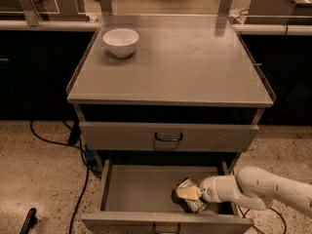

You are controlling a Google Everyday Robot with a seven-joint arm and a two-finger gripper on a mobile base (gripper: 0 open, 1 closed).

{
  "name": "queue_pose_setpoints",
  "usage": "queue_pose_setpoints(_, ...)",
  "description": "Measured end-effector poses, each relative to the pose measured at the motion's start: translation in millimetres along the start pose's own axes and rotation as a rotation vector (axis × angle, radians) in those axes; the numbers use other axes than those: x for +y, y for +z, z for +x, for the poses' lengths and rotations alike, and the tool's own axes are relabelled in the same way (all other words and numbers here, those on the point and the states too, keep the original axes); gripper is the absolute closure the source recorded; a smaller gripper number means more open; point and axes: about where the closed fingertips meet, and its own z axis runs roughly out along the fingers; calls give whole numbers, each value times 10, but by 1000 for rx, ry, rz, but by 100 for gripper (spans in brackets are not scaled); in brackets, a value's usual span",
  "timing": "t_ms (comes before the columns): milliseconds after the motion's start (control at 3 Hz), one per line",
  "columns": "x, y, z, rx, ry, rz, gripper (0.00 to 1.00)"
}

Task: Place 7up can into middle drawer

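The middle drawer (131, 191) is pulled open at the bottom of the cabinet. My white arm reaches into it from the right. My gripper (184, 195) is low inside the drawer's right half, at the 7up can (195, 205), a crumpled silver can with green and white print. The can is at the gripper's tip, close to or on the drawer floor; I cannot tell which. Part of the can is hidden by the gripper.
The upper drawer (168, 136) is closed above the open one. A white bowl (121, 42) stands on the cabinet top (185, 67) at the back left. Black cables (48, 141) lie on the speckled floor to the left. Dark counters flank the cabinet.
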Motion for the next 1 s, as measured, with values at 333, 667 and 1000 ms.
queue_pose_setpoints(333,-100,4,-22,-24,-2,36,12)
queue_pose_setpoints(667,-99,5,-22,-24,-2,35,0)
queue_pose_setpoints(1000,-99,5,-22,-24,-2,35,0)
